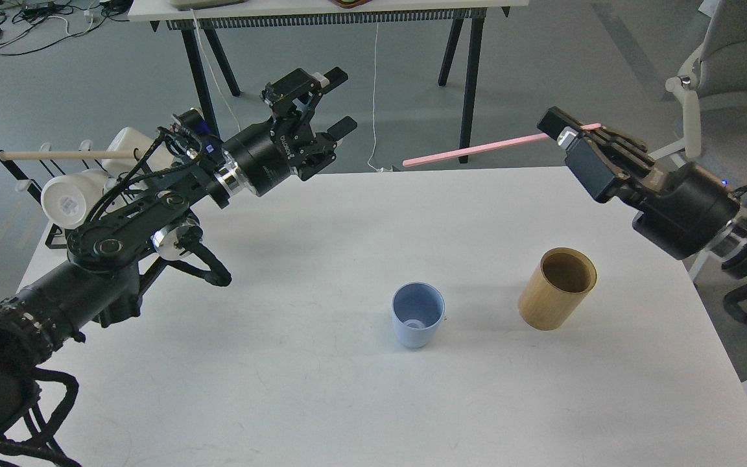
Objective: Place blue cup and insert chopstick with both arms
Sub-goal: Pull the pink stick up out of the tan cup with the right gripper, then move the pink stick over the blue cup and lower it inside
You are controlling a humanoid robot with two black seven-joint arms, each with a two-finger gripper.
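Note:
The blue cup [417,314] stands upright and empty on the white table [321,389], near the middle. My right gripper [568,135] is shut on the pink chopstick [477,150] and holds it nearly level, high above the table's far edge, its free end pointing left. My left gripper [338,100] is open and empty, raised above the table's far left part, well away from the cup.
A tan wooden cylinder [556,288] stands empty to the right of the cup. A rack with a pale wooden rod [62,155] and white mugs [69,198] stands at the far left. A grey chair [730,71] is beyond the table's right side.

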